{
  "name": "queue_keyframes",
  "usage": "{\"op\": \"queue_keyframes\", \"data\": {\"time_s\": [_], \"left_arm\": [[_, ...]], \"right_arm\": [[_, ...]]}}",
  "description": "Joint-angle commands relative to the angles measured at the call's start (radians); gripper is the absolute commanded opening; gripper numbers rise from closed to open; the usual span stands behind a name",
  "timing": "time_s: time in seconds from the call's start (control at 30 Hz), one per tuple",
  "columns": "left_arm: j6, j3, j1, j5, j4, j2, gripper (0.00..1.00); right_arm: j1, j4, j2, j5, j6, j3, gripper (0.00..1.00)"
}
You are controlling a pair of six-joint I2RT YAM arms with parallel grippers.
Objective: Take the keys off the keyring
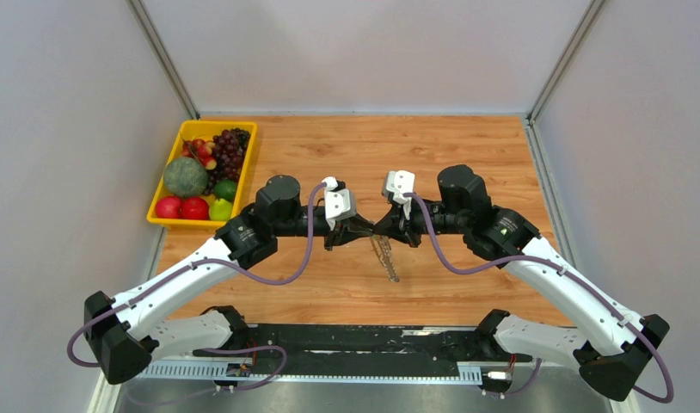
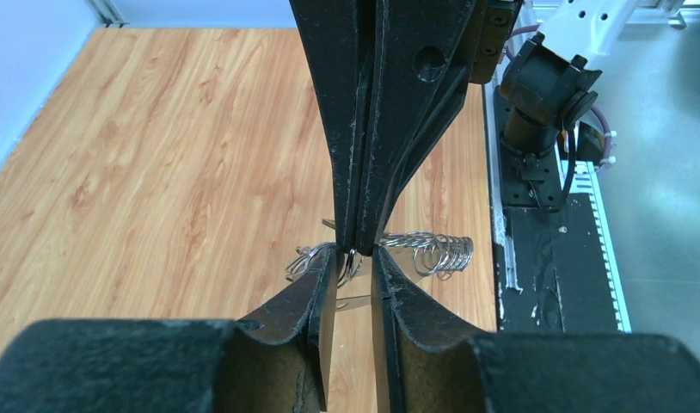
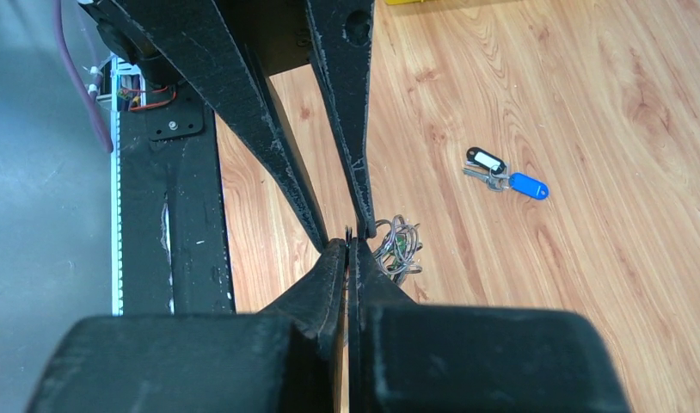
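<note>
Holding keyring up over middle of bench with right pincer, pinched shut on the wire. Got left pincer a crack open beside it, seemingly gripping nothing. Can see keys lying under left arm, close together. Probably late stage; next: clamp left, work off any straggler.

Wood-grain tabletop, warm orange-brown, fills mid scene. Plain pale grey walls shut it in at back, L & R. Metal corner posts rise from tabletop's two back corners. Yellow bin w/ fruit at tabletop's back-L corner. Black strip along tabletop's near edge, grey metal ledge just past that. Light even, diffuse; shadows on tabletop soft.
</note>
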Motion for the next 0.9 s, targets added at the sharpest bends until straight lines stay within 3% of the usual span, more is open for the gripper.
{"op": "queue_keyframes", "data": {"time_s": [0.0, 0.17, 0.37, 0.5, 0.67, 0.87], "left_arm": [[0.010, 0.044, 0.000, 0.015, 0.008, 0.016, 0.30], [0.017, 0.038, 0.000, 0.009, -0.001, 0.017, 0.41], [0.025, 0.033, 0.000, 0.002, -0.006, 0.008, 0.44], [0.027, 0.034, 0.000, 0.003, -0.012, 0.007, 0.36], [0.023, 0.041, 0.000, 0.028, -0.018, 0.018, 0.06], [0.008, 0.046, 0.000, 0.072, 0.001, 0.018, 0.00]], "right_arm": [[0.011, 0.022, -0.008, -0.020, -0.011, 0.059, 0.00], [0.011, 0.024, -0.021, -0.009, -0.012, 0.055, 0.00], [0.010, 0.028, -0.034, -0.001, -0.008, 0.043, 0.00], [0.011, 0.042, -0.042, -0.016, -0.001, 0.037, 0.00], [0.011, 0.055, -0.047, -0.032, 0.008, 0.031, 0.00], [0.011, 0.067, -0.051, -0.036, 0.016, 0.026, 0.02]]}}
